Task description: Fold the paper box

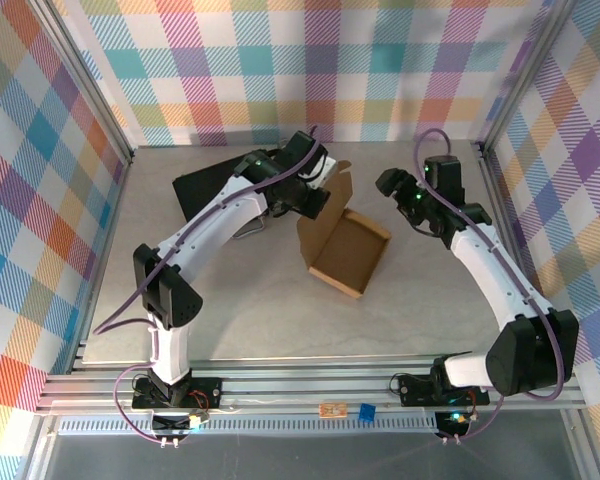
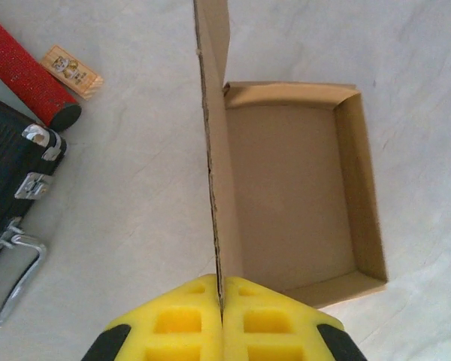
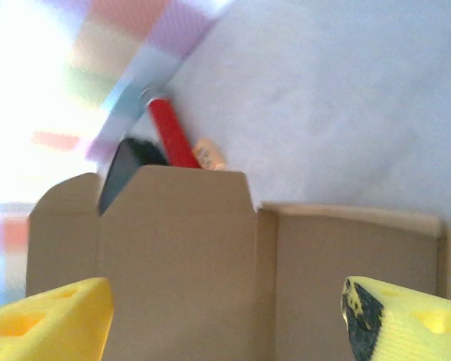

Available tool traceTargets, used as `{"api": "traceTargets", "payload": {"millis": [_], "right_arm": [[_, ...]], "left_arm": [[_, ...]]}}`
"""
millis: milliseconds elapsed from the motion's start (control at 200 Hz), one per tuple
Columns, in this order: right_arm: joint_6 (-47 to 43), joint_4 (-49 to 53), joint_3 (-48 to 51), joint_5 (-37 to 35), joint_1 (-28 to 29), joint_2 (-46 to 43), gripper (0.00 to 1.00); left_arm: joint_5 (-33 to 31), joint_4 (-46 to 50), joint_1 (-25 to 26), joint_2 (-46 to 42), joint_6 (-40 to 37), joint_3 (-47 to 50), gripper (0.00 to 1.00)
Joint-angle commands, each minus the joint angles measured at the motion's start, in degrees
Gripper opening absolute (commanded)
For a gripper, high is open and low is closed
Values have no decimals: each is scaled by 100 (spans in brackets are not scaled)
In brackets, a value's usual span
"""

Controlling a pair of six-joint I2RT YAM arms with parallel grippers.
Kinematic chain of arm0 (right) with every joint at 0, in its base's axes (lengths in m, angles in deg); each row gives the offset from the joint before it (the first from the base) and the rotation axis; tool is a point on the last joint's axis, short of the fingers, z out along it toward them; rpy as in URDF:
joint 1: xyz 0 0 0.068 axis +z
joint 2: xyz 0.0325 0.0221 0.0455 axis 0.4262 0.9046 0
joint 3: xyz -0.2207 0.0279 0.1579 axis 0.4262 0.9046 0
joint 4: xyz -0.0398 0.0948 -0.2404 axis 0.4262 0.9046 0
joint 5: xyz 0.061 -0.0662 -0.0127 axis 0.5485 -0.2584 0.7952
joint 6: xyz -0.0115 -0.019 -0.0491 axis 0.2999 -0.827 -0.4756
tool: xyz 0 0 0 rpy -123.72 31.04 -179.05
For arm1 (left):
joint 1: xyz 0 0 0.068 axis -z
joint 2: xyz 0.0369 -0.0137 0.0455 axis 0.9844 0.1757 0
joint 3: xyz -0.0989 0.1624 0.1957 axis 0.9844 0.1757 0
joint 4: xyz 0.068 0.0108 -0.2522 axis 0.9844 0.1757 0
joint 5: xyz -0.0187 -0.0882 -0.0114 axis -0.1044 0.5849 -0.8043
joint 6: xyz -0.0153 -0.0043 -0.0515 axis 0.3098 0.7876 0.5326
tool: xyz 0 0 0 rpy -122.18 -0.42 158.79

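Plain brown corrugated cardboard mailer box (image 1: 347, 247), die-cut, matte, set near the middle of the pale mottled table top (image 1: 230, 300): shallow rectangular tray with low folded walls, open upward, lid panel raised on edge along the side toward the left arm, with small tabs at its upper corners in the right wrist view. Left gripper (image 2: 222, 298), yellow moulded pads pressed together on the upper edge of that raised panel, fluted cut edge running straight up from between them; left arm stretched forward and inward from its base, wrist bent down over the box's far left corner. Right gripper (image 3: 225, 323), yellow fingers (image 3: 49, 320) spread wide apart, touching nothing, aimed at the tray's inner face and the upright panel; right arm arched up along the right side, wrist turned inward, held apart from the box. Beyond the panel: black rectangular case (image 2: 7, 162) with metal latches and handle, glittery red cylinder (image 2: 26, 71), small wooden tag (image 2: 73, 71) just beside it.
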Motion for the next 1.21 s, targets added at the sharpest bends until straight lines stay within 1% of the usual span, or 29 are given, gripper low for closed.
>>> {"api": "traceTargets", "payload": {"millis": [0,75,130,175,310,400,490,590,705,860,1025,1100,1135,1200], "right_arm": [[-3752,-667,231,1699,80,161,76],[-4857,-902,445,2061,74,208,76],[-5494,-1076,564,2319,74,257,76],[-5840,-1043,515,2408,73,363,77],[-6585,-295,-56,2682,64,962,76],[-6618,-458,-125,2684,62,1238,76],[-6579,-469,-266,3009,71,1549,74],[-6469,-600,-335,3091,82,1799,72],[-6499,-678,-482,3131,82,2068,70],[-6383,-744,-894,3230,100,2468,67],[-6332,-503,-1359,3341,242,2855,55],[-6333,-429,-1417,3314,354,2894,41],[-6310,-430,-1406,3245,400,2885,33],[-6108,-640,-1263,3046,418,2815,20]], "left_arm": [[86,68,-37,-558,-1112,335,0],[226,106,-80,-660,-1537,454,0],[337,142,-147,-729,-1805,545,0],[528,144,-221,-821,-2041,655,0],[958,-27,-476,-1094,-2539,1059,0],[1229,-73,-647,-1179,-2814,1228,0],[1383,-90,-797,-1138,-2938,1253,0],[1670,-108,-941,-1062,-3009,1235,0],[1863,-91,-1047,-918,-3090,1175,0],[1951,-117,-1131,-723,-3109,1084,0],[1914,-159,-1157,-494,-3049,871,0],[1875,-234,-1157,-391,-2940,793,0],[1836,-278,-1157,-359,-2883,775,0],[1721,-336,-1166,-294,-2810,746,0]]}}
